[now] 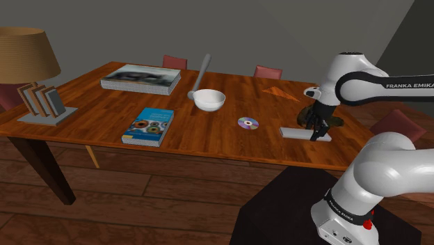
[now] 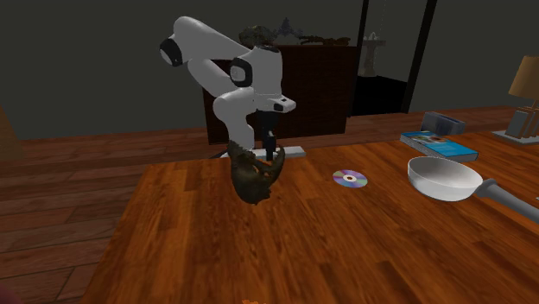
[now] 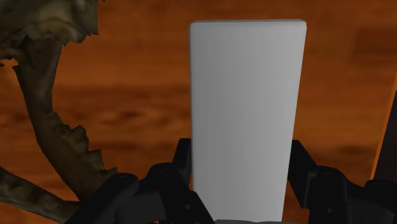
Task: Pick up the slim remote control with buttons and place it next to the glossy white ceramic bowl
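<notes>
Gripper (image 3: 240, 156) pinching remote (image 3: 247, 89) (plain grey slab) — lying flat, long axis straight ahead.

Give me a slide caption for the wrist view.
Black pincer clasping a plain grey rectangular remote on the wooden table, beside a gnarled brown object.

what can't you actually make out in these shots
- Remote: in the wrist view its near end is covered by the tool, and no buttons show on its plain grey face.
- Same remote, second exterior view: mostly hidden behind the jagged brown object and the arm.
- Blue book: cover print is too small to read in the shoulder view.
- Lamp: cut off by the shoulder view's left edge.
</notes>
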Controlling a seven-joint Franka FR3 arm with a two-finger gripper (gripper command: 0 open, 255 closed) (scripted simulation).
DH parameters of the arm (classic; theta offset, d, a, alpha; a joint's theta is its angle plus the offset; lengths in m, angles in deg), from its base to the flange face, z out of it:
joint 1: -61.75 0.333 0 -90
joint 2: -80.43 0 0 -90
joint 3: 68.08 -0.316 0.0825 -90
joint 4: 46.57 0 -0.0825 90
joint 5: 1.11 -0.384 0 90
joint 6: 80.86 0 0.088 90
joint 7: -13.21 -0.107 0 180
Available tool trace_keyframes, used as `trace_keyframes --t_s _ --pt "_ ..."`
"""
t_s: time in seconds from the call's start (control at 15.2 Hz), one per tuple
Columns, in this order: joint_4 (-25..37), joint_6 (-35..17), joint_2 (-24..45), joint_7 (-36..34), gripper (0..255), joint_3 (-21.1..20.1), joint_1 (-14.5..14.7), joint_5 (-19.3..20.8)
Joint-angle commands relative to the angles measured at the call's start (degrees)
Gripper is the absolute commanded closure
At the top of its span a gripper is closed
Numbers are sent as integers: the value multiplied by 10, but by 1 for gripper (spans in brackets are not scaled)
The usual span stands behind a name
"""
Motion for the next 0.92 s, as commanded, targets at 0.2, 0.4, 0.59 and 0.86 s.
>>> trace_keyframes --t_s 0.2,0.4,0.59,0.86 --pt "29 44 -17 0 255 -21 9 -22" --pt "48 69 -23 1 255 -33 14 -34" --pt "69 93 -27 1 255 -43 19 -45" --pt "97 123 -29 2 255 -57 25 -59"
